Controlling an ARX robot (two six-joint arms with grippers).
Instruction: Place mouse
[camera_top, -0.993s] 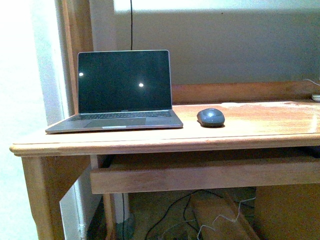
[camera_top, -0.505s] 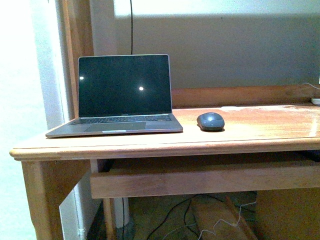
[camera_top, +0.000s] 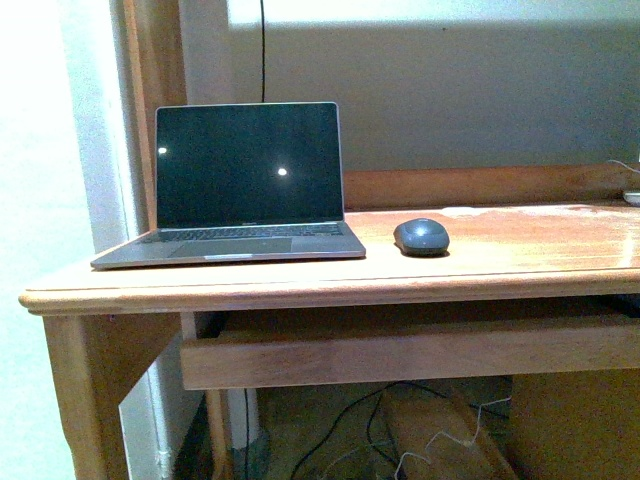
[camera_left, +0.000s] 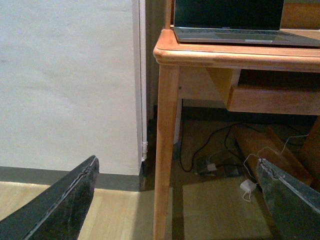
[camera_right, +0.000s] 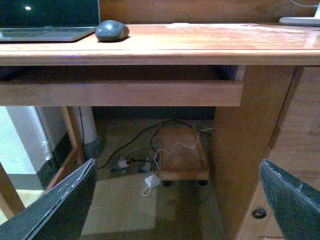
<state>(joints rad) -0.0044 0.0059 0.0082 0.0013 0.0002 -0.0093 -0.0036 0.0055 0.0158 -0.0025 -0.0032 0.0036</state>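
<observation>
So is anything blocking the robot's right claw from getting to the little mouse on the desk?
Nothing visible blocks it. The mouse sits in the open beside the laptop; the open right gripper is low, below the desk edge.

the front view is soft and slightly noisy, blown out to white along its left edge where the wall (camera_top: 40, 200) overexposes. two small bright spots reflect in the dark laptop screen (camera_top: 247, 165), and the tabletop (camera_top: 540, 235) carries pale glare toward the right. under the desk it is dim (cables barely readable). both wrist views are darker and grainy.
</observation>
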